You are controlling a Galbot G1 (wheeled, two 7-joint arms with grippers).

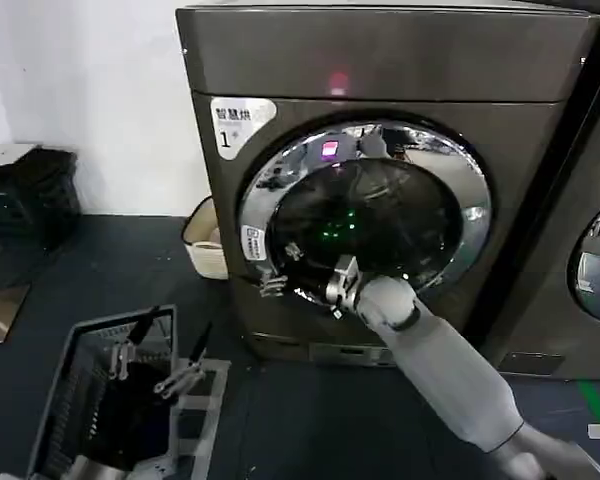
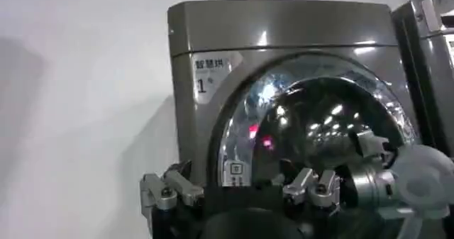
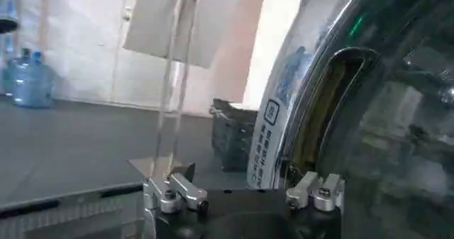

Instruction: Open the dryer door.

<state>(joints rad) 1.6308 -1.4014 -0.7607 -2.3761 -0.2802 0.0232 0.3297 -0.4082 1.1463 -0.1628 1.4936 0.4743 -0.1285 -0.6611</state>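
The right gripper was at the lower left edge of the dryer door, a little below centre of the head view, its fingers spread apart, one against the chrome ring and the other just off the ring's left edge over the dark front panel; they were released, clamping nothing. In the right wrist view the same gripper sat along the bottom edge with its 2 fingertips apart, the door's chrome ring and a recess at its edge rising at centre right. The right arm ran from the door down to the lower right corner of the head view. The left gripper hung low at the lower left of the head view, well apart from the machine, fingers spread and empty; in the left wrist view it lay along the bottom edge with the door beyond it. The door appeared closed, seated flush in the front of the dryer, which filled the upper centre of the head view and bore a white "1" sticker at its upper left and a pink light on the top panel. A cream basket stood on the floor just left of the machine. A neighbouring machine stood at the right edge.
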